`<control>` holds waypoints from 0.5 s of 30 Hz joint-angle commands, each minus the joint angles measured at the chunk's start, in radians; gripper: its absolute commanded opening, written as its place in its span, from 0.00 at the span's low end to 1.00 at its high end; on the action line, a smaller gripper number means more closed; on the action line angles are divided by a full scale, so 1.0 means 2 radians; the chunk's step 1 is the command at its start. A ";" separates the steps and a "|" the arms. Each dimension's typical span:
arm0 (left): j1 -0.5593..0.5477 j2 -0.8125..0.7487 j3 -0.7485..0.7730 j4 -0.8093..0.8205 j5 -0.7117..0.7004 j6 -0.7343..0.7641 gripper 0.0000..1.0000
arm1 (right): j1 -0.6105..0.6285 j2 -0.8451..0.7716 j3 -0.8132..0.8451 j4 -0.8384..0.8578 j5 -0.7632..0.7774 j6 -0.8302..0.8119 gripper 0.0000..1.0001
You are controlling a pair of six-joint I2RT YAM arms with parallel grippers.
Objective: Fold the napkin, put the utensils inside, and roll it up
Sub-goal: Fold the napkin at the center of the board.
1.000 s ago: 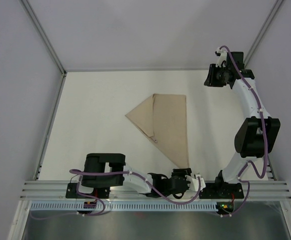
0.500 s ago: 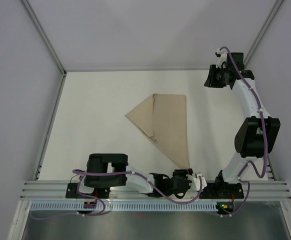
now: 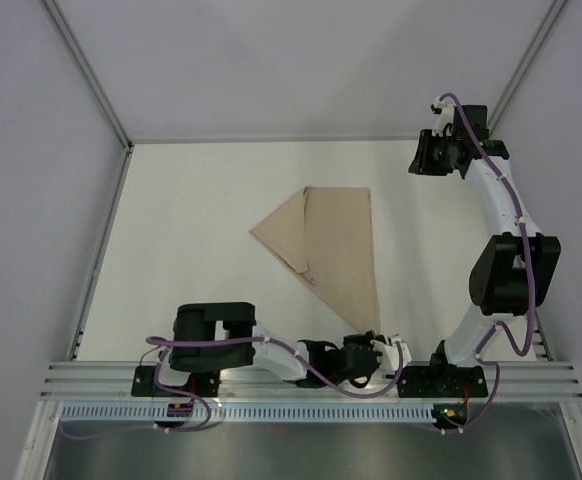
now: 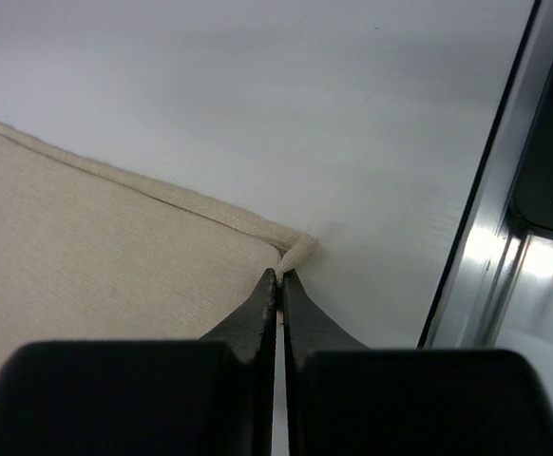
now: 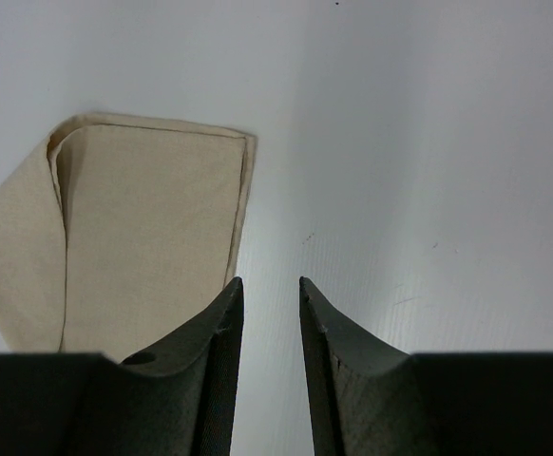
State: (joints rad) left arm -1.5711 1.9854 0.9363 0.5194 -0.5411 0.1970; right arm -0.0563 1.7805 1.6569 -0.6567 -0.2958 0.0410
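The tan napkin (image 3: 333, 250) lies folded into a pointed shape on the white table, its narrow tip toward the near edge. My left gripper (image 3: 375, 341) is low at that tip. In the left wrist view the gripper (image 4: 279, 276) is shut on the napkin's hemmed corner (image 4: 297, 254), which is pinched up between the black fingertips. My right gripper (image 3: 418, 160) hangs at the back right, away from the cloth. It stands open with nothing between its fingers (image 5: 269, 283), and the napkin's (image 5: 148, 223) far edge lies to its left. The utensils are out of view.
An aluminium rail (image 3: 311, 378) runs along the near table edge, and in the left wrist view this rail (image 4: 500, 247) is just right of the pinched corner. Pale walls with metal posts (image 3: 86, 70) close in the left, back and right sides.
My left gripper has shut on the napkin's near corner after reaching slightly toward it. The right arm has not moved.
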 commanded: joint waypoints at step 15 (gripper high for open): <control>0.140 -0.138 -0.029 0.004 0.089 -0.170 0.02 | -0.002 -0.011 0.021 -0.001 -0.012 0.010 0.36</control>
State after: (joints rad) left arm -1.3376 1.7649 0.8963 0.5087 -0.4305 -0.0132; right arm -0.0563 1.7805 1.6573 -0.6590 -0.3031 0.0410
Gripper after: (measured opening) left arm 0.033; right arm 0.363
